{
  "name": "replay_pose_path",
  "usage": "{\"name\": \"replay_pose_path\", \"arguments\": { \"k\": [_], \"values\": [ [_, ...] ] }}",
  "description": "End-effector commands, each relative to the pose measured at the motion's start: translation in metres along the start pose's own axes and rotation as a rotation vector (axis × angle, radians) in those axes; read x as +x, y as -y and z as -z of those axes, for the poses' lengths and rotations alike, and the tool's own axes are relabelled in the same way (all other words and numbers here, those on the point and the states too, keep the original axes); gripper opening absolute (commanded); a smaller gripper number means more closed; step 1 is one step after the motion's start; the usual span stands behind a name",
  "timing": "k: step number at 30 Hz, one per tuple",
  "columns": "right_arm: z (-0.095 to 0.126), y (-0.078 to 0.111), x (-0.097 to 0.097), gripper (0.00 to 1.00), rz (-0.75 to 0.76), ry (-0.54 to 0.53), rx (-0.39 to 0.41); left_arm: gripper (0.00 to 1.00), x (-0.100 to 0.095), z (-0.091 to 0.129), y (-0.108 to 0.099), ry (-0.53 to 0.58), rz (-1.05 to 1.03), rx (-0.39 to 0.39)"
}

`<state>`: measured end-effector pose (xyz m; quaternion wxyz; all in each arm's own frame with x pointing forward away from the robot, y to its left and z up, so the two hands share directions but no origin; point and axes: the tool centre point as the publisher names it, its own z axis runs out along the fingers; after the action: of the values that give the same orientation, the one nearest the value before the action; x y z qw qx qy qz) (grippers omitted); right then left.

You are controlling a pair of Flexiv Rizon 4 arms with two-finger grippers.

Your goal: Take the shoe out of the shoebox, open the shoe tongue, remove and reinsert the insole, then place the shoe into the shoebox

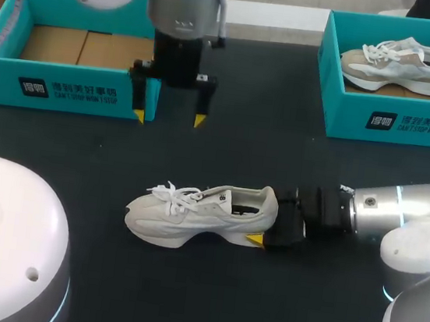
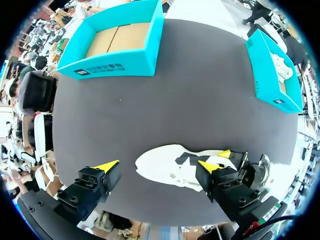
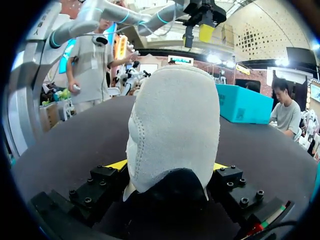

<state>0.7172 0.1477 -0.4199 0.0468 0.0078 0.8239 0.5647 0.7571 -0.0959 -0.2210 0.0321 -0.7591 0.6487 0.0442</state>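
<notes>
The white sneaker is set on its sole near the middle of the dark surface, toe toward the left edge and heel toward the right edge. Its heel is clasped from both sides by the fingers of the right gripper, which comes in low from the right edge. The left gripper hangs above the surface with its fingers released and spread wide. It is positioned between the sneaker and the empty shoebox at the far left corner. A second shoebox with another shoe in it stands at the far right corner, well apart.

The shoe is judged to be out of its box, so opening the tongue is taken as the step in hand. This is best done with the heel kept pinned flat by the right gripper, so that the sole is not tipped or dragged. The left gripper should be brought down over the collar opening just behind the laces. The fingers should be narrowed before entry, so that only the tongue's free end is caught and no lace loop is snagged. The tongue should then be drawn toward the toe. The insole cannot be made out inside the dark opening.
</notes>
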Motion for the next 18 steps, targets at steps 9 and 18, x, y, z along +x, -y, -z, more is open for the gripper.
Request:
{"name": "replay_pose_path", "arguments": {
  "k": [9, 18],
  "values": [
    [-0.008, 0.004, -0.003, 0.0, 0.001, 0.001, 0.003, 1.0, 0.064, -0.044, -0.07, 0.008, -0.022, -0.019],
    [-0.008, 0.004, -0.003, 0.0, 0.001, 0.001, 0.003, 1.0, 0.094, -0.076, -0.086, 0.039, -0.045, -0.009]
  ]
}}
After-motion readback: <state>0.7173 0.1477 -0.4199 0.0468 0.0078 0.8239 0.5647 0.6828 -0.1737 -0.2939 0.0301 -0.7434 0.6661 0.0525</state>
